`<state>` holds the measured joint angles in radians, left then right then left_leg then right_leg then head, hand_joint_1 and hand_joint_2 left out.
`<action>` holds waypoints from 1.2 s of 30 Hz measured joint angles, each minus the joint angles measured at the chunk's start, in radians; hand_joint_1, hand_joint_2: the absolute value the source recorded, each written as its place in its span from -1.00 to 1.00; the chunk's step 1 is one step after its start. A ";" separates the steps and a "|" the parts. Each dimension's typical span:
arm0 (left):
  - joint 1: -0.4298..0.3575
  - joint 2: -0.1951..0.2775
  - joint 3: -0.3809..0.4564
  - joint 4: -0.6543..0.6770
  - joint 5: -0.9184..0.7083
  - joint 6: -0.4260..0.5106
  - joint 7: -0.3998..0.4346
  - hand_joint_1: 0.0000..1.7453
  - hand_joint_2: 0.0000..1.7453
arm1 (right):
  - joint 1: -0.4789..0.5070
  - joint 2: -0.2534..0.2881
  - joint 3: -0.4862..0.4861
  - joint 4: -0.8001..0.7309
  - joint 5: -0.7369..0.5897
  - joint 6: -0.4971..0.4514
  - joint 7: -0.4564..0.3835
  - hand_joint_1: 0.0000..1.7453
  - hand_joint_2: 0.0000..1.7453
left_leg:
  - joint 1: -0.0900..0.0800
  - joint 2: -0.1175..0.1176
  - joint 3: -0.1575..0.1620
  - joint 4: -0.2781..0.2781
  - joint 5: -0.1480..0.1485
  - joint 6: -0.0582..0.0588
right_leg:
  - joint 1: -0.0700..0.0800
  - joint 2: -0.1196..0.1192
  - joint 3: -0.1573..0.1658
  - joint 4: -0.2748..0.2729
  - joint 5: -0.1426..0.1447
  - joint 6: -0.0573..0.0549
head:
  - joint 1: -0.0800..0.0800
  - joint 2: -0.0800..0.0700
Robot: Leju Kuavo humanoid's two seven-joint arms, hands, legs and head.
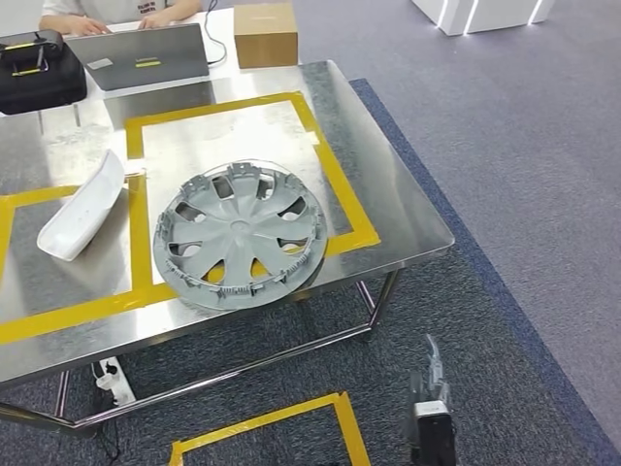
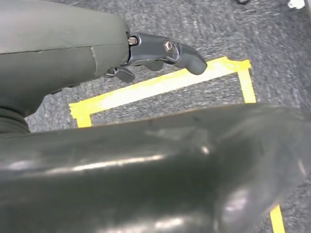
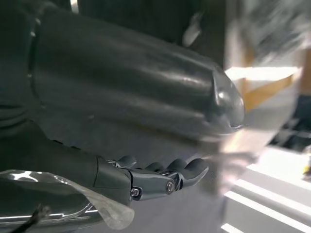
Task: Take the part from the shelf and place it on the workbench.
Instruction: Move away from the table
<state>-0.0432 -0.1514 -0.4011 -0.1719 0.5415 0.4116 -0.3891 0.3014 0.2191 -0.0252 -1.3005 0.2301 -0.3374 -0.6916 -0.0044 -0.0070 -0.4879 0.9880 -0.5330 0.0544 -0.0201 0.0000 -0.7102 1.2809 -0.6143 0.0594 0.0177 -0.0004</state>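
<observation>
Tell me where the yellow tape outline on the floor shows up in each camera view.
Head view: yellow tape outline, bottom edge, below the workbench.
Left wrist view: just past the left hand, at.
Right wrist view: too blurred to tell.
Shared landmark: grey carpet.

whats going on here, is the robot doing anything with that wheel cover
Nothing is being handled right now. The grey wheel cover lies flat on the steel workbench, partly over the yellow tape near the front edge, with a white curved part beside it. The robot's right hand hangs low over the carpet, holding nothing, and its left hand also hangs empty above the floor tape. A person sits at a laptop at the far end.
</observation>
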 joint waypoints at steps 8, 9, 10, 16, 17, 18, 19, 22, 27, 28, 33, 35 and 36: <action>0.002 -0.002 0.022 0.000 0.003 0.004 0.002 -1.00 -1.00 | 0.020 0.027 -0.139 0.056 0.019 0.017 -0.001 -1.00 -1.00 | -0.003 -0.003 -0.004 0.022 -0.011 -0.029 | 0.000 0.006 0.151 -0.252 0.108 -0.012 | 0.000 0.000; 0.001 -0.002 0.024 0.000 0.003 0.005 0.003 -1.00 -1.00 | 0.021 0.030 -0.147 0.059 0.021 0.017 -0.001 -1.00 -1.00 | -0.002 -0.003 -0.005 0.026 -0.015 -0.033 | -0.002 0.005 0.149 -0.253 0.108 -0.017 | -0.001 0.000; 0.001 -0.002 0.025 0.000 0.003 0.005 0.004 -1.00 -1.00 | 0.022 0.033 -0.153 0.063 0.023 0.017 -0.001 -1.00 -1.00 | -0.001 -0.002 -0.010 0.037 -0.026 -0.038 | -0.002 0.004 0.147 -0.254 0.109 -0.023 | -0.001 0.000; 0.002 -0.002 0.028 0.000 0.004 0.008 0.002 -1.00 -1.00 | -0.026 0.066 -0.281 0.187 0.132 0.014 -0.001 -1.00 -1.00 | 0.004 0.000 -0.102 0.291 -0.163 -0.056 | 0.000 -0.006 0.121 -0.256 0.128 -0.048 | -0.004 0.000; 0.002 -0.002 0.028 0.000 0.004 0.008 0.000 -1.00 -1.00 | -0.043 0.068 -0.317 0.233 0.161 -0.008 -0.001 -1.00 -1.00 | 0.004 0.000 -0.085 0.267 -0.139 -0.054 | 0.001 -0.006 0.117 -0.256 0.132 -0.048 | -0.004 0.000; 0.002 -0.002 0.028 0.000 0.004 0.008 -0.001 -1.00 -1.00 | -0.062 0.070 -0.351 0.284 0.184 -0.035 -0.001 -1.00 -1.00 | 0.004 0.000 -0.053 0.208 -0.103 -0.051 | 0.001 -0.006 0.114 -0.256 0.137 -0.047 | -0.004 0.000; 0.001 -0.002 0.028 0.000 0.004 0.008 -0.001 -1.00 -1.00 | -0.083 0.070 -0.383 0.341 0.200 -0.064 -0.001 -1.00 -1.00 | 0.004 0.000 -0.015 0.134 -0.071 -0.048 | 0.001 -0.006 0.111 -0.256 0.141 -0.045 | -0.004 0.000; -0.001 -0.002 0.028 0.000 0.003 0.010 0.002 -1.00 -1.00 | -0.157 0.065 -0.479 0.547 0.226 -0.129 0.025 -1.00 -1.00 | -0.001 -0.001 0.045 0.003 -0.034 -0.041 | 0.003 -0.004 0.102 -0.258 0.160 -0.032 | -0.003 0.000; -0.002 -0.002 0.028 0.000 0.002 0.014 0.002 -1.00 -1.00 | -0.236 0.047 -0.608 0.814 0.246 -0.137 0.122 -1.00 -1.00 | 0.001 0.004 0.015 -0.012 0.008 -0.013 | -0.001 -0.002 0.072 -0.208 0.107 -0.003 | 0.000 0.000; -0.002 -0.002 0.028 0.000 0.002 0.014 0.002 -1.00 -1.00 | -0.245 0.044 -0.622 0.846 0.247 -0.136 0.127 -1.00 -1.00 | 0.001 0.005 0.003 -0.011 0.017 -0.008 | -0.001 -0.002 0.053 -0.153 0.057 0.001 | 0.001 0.000; -0.001 -0.002 0.028 0.000 0.001 0.014 0.002 -1.00 -1.00 | -0.272 0.031 -0.660 0.939 0.250 -0.135 0.135 -1.00 -1.00 | -0.005 0.010 -0.060 0.003 0.054 -0.007 | 0.000 -0.002 0.084 -0.045 0.030 0.004 | 0.002 0.000; -0.001 -0.002 0.028 0.000 0.001 0.014 0.002 -1.00 -1.00 | -0.280 0.028 -0.667 0.958 0.250 -0.135 0.135 -1.00 -1.00 | -0.006 0.010 -0.076 0.012 0.063 -0.013 | 0.002 -0.001 0.189 -0.191 0.068 -0.003 | 0.002 0.000; -0.002 -0.002 0.028 0.000 0.001 0.014 0.002 -1.00 -1.00 | -0.285 0.027 -0.669 0.965 0.251 -0.135 0.136 -1.00 -1.00 | -0.008 0.010 -0.082 0.016 0.068 -0.017 | 0.003 -0.001 0.228 -0.251 0.071 -0.007 | 0.002 0.000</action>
<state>-0.0448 -0.1534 -0.3731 -0.1717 0.5428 0.4253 -0.3872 0.0167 0.2464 -0.6939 -0.3356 0.4810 -0.4720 -0.5559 -0.0120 0.0031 -0.5701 1.0043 -0.4651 0.0372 -0.0168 -0.0010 -0.4824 1.0297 -0.5433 0.0527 0.0195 -0.0004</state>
